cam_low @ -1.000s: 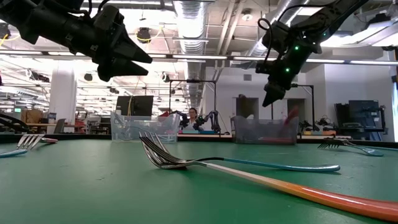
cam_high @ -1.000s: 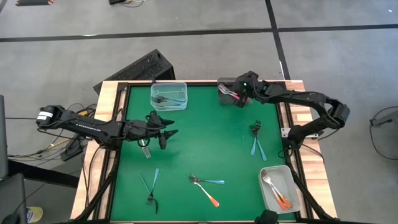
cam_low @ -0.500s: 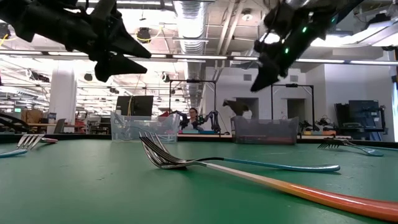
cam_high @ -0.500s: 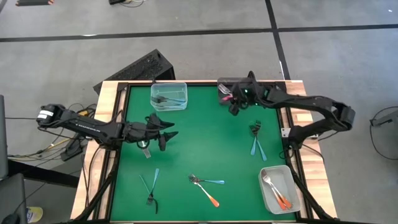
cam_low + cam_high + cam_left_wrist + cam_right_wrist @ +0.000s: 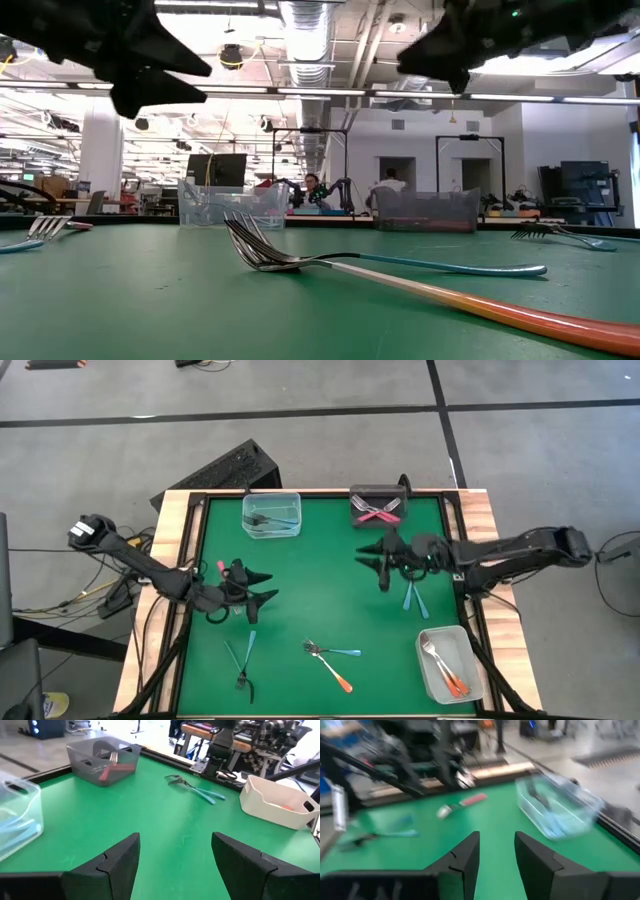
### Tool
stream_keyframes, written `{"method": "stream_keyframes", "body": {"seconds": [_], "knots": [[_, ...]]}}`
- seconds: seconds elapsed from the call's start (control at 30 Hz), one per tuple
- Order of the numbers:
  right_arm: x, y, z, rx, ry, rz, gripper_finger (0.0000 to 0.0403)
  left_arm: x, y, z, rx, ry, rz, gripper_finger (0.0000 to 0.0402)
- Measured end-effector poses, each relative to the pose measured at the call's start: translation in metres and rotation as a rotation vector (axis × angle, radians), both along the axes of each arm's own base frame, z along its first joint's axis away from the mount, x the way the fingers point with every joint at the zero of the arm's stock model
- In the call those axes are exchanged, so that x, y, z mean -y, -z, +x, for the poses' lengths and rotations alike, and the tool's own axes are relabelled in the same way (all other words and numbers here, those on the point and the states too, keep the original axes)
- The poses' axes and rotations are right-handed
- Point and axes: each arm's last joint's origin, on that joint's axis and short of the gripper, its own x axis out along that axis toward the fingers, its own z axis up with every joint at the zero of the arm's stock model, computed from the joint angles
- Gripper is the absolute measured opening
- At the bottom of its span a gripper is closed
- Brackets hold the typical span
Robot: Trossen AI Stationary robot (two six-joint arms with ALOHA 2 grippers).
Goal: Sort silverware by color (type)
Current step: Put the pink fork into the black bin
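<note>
Forks lie loose on the green mat: a pink-handled one point(image 5: 220, 566) beside my left arm, two blue ones point(image 5: 412, 588) at the right, a blue and an orange one point(image 5: 330, 658) crossed near the front, and two more point(image 5: 243, 658) at the front left. My left gripper point(image 5: 268, 586) hovers open over the mat's left part, pointing right, with nothing between its fingers point(image 5: 120, 860). My right gripper point(image 5: 370, 565) hovers open right of centre, pointing left, with only mat showing between its fingers point(image 5: 465, 855).
A clear tub point(image 5: 247, 510) with blue forks and a dark tub point(image 5: 355, 500) with two pink forks stand at the far edge. A white tub point(image 5: 432, 665) with orange forks sits at the near right corner. The mat's middle is bare.
My right gripper has left the dark tub at the far edge, swung toward the near edge and the mat's middle, and tipped from pointing down to about level, facing left. My left gripper has swung toward the near edge, staying open.
</note>
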Motion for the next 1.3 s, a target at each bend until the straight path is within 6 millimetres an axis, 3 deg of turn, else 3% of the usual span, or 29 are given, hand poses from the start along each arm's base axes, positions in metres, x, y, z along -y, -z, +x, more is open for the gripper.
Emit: {"method": "stream_keyframes", "body": {"seconds": [0.23, 0.4, 0.63, 0.8, 1.1, 1.3], "knots": [[-0.042, 0.005, 0.011, 0.179, -0.167, -0.001, 0.0144, 0.008, 0.006, -0.007, -0.004, -0.024, -0.105, 0.0233], [-0.058, 0.009, 0.023, 0.264, -0.225, -0.066, 0.0140, 0.017, 0.016, -0.003, -0.029, 0.017, -0.203, 0.0233], [-0.057, 0.021, 0.037, 0.225, -0.199, 0.047, 0.0126, 0.029, 0.044, -0.001, -0.109, -0.035, -0.291, 0.0233], [-0.051, 0.033, 0.044, 0.179, -0.171, 0.049, 0.0123, 0.021, 0.056, -0.010, -0.223, -0.156, -0.391, 0.0233], [-0.042, 0.050, 0.052, 0.109, -0.130, 0.066, 0.0123, 0.009, 0.042, -0.030, -0.534, -0.477, -0.488, 0.0233], [-0.042, 0.053, 0.053, 0.097, -0.129, 0.065, 0.0123, 0.005, 0.050, -0.039, -0.685, -0.622, -0.530, 0.0233]]}}
